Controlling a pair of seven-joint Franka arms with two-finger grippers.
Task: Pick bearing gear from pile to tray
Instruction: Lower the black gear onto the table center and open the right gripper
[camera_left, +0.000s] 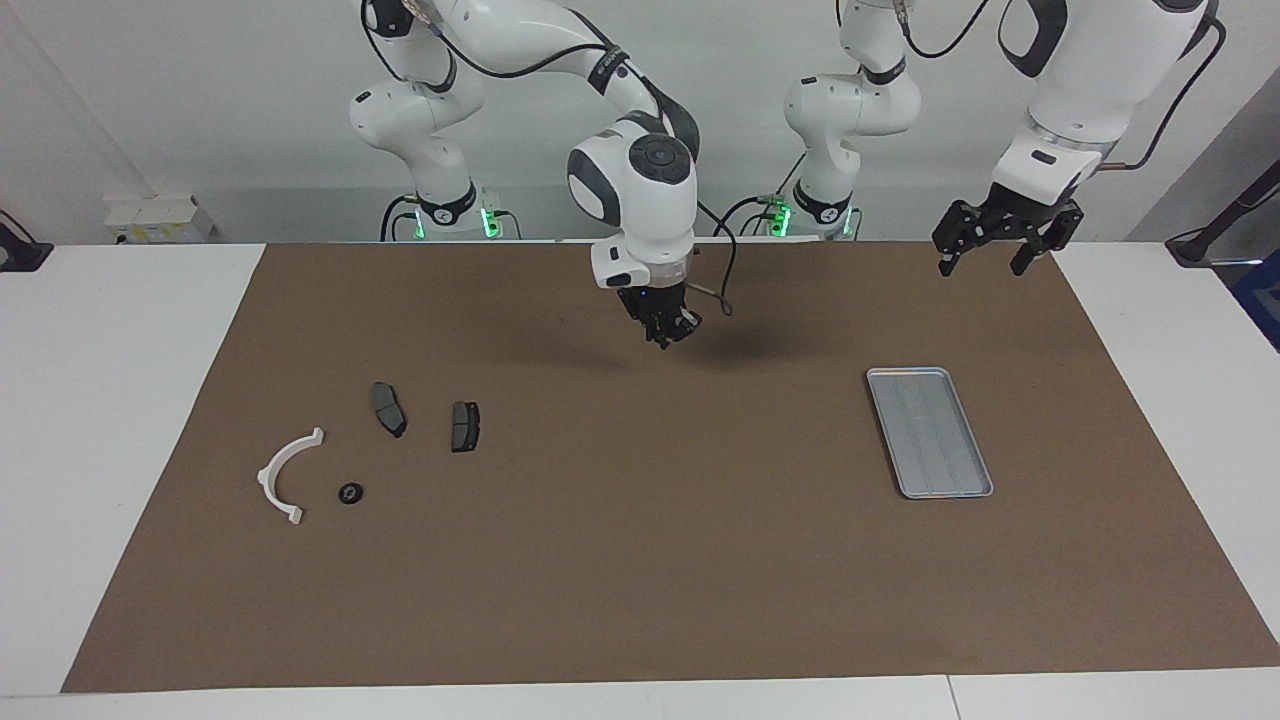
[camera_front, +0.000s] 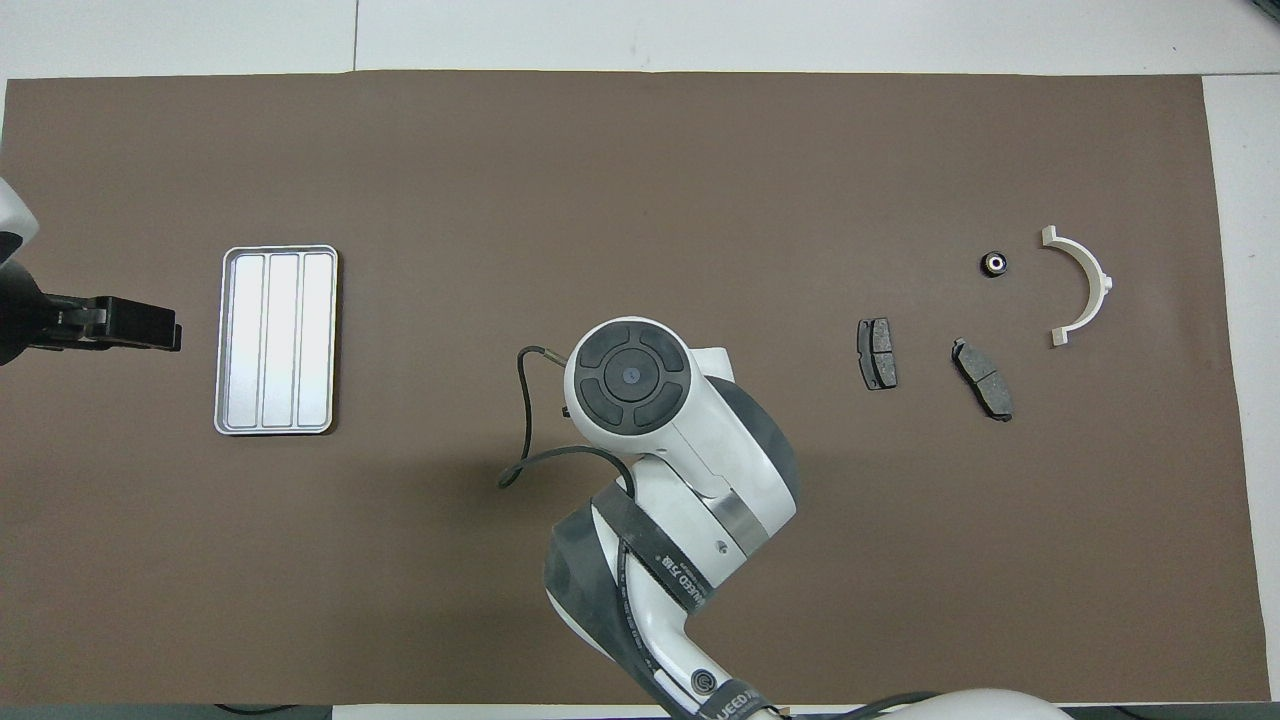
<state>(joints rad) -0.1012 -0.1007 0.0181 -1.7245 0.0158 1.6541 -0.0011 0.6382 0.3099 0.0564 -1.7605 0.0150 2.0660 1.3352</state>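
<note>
Overhead view: tray (camera_front: 276, 340) holds nothing; left fingers (camera_left: 945, 262) spread, right fingers' state unclear.

Brown mat (camera_front: 600, 150) covers most of the white table (camera_front: 800, 30). Tray (camera_front: 277, 340) lies toward the left arm's end, long side running away from the robots, ribbed floor bare. Left gripper (camera_front: 140, 323) is a dark block just beside the tray, on the side toward that table end, pointing straight down; not touching as far as visible. Right arm's wrist (camera_front: 640, 375) sits over mid-mat, its gripper hidden under it, w/ a black cable (camera_front: 520, 420) looping alongside. Toward the right arm's end: two brake pads (camera_front: 877, 353) (camera_front: 982, 378) side by side, apart. Farther from the robots, small black bearing gear (camera_front: 993, 263) w/ light centre, near the white arc (camera_front: 1082, 285), not touching.
</note>
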